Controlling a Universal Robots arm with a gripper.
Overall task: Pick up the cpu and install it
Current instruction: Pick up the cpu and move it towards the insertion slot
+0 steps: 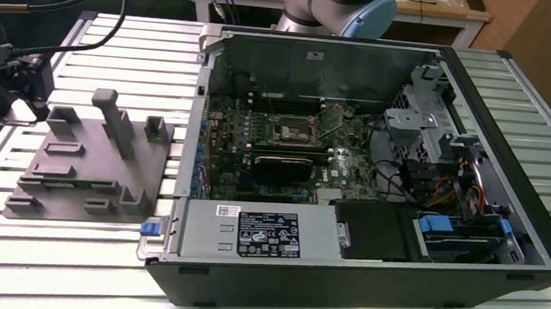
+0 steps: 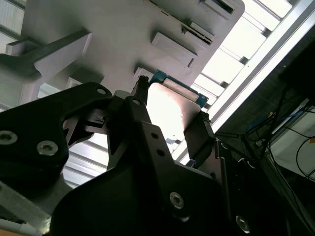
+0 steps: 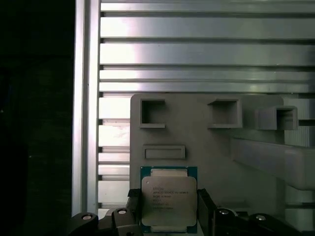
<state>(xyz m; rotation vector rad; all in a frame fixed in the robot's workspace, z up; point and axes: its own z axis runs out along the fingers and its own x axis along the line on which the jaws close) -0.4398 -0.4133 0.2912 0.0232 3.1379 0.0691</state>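
Observation:
The cpu [image 3: 169, 199], a thin square chip with a pale metal top and green edge, sits between my gripper's [image 3: 169, 209] two black fingers [image 3: 134, 211]. The gripper is shut on its opposite sides. In the second wrist view the cpu [image 2: 170, 105] glares bright between the same fingers [image 2: 197, 135]. It hangs over the left end of the grey fixture plate [image 3: 206, 147]; I cannot tell whether it touches the plate. In the exterior view my gripper [image 1: 36, 110] is at the fixture's [image 1: 88, 162] left end. The black cpu socket [image 1: 295, 130] lies open on the motherboard, far from the gripper.
An open computer case [image 1: 512, 144] lies on the slatted metal table [image 1: 51, 255], at the exterior view's right of the fixture. Upright grey posts [image 1: 111, 116] rise from the fixture. Drive cages and cables [image 1: 442, 160] crowd the case's right side. The arm's base [image 1: 337, 4] stands behind the case.

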